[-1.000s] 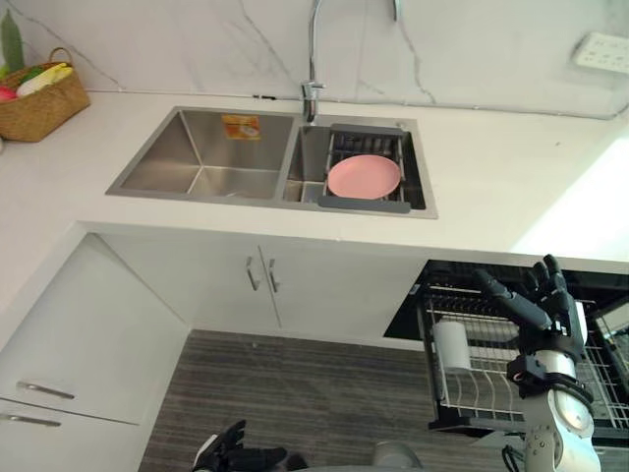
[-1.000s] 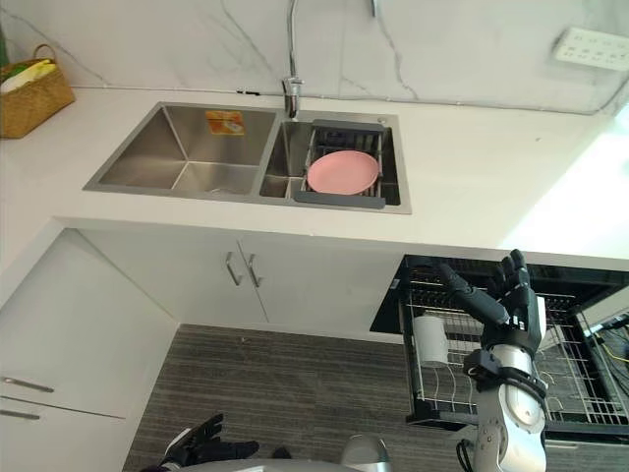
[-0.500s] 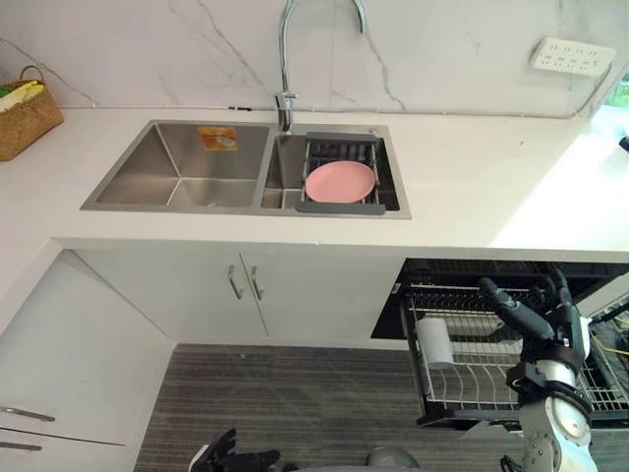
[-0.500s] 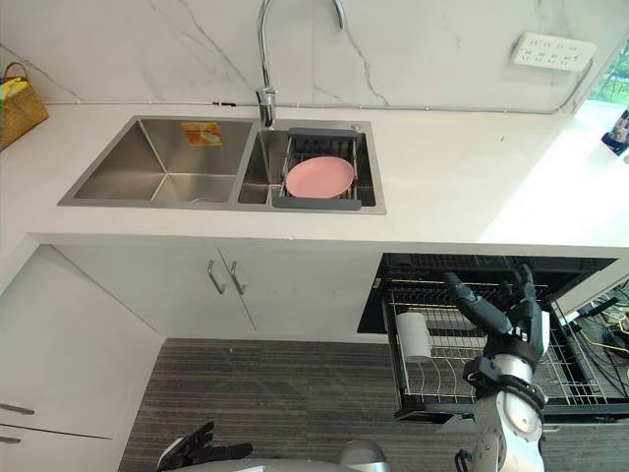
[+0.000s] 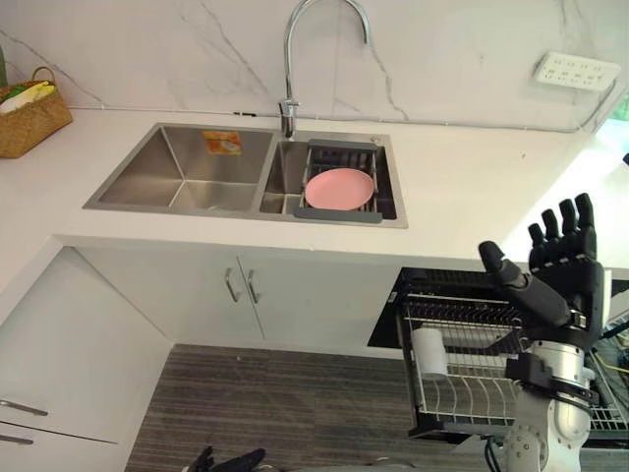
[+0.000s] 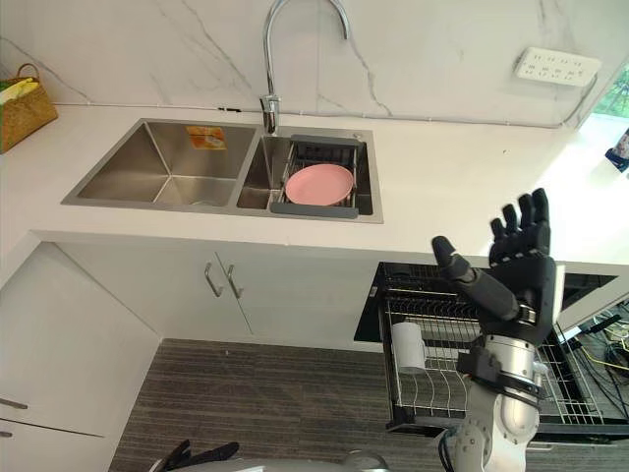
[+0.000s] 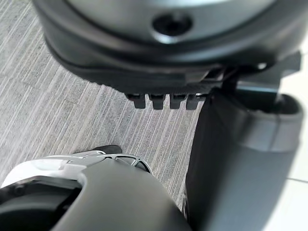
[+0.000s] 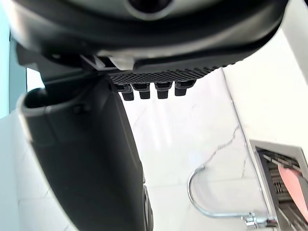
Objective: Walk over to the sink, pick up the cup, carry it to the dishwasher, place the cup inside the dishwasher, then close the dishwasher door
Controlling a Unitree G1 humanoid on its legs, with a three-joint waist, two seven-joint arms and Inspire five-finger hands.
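Empty right hand [image 6: 526, 267], fingers spread, raised over dishwasher rack [image 6: 444, 395]; cup [image 6: 407, 346] at rack's left edge.

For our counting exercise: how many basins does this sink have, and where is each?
2. The left basin has an orange sticker on its back wall; the right basin beside it holds a rack with a pink plate. None hidden.

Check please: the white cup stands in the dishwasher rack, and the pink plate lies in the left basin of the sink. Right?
Not quite. The pink plate lies in the right basin of the sink, as the left eye view shows. The white cup does stand in the dishwasher rack.
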